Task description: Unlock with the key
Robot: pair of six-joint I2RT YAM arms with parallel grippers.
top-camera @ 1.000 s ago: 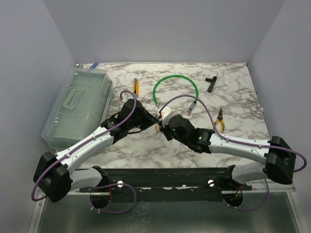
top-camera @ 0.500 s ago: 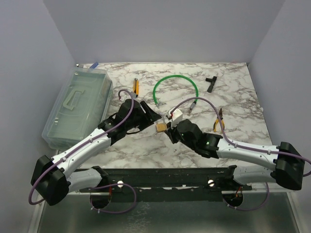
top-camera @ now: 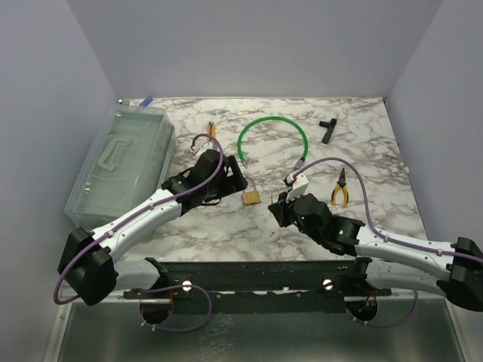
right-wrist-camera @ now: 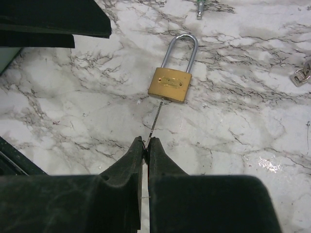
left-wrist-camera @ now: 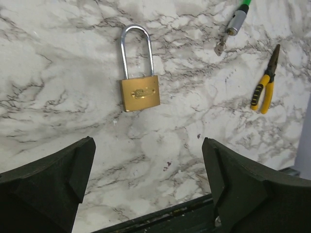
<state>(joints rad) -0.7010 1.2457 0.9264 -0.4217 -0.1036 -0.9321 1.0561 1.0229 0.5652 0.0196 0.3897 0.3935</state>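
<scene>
Jaws of right gripper pinch the key (tip in the air, short of the padlock); left gripper spread wide

My top external camera sits fixed high behind the arm bases, looking down and forward over the whole marble table. My left wrist camera looks down on the brass padlock from fairly near; my right wrist camera sits lower and closer. All three views share that padlock; top and left wrist also share the yellow pliers.
</scene>
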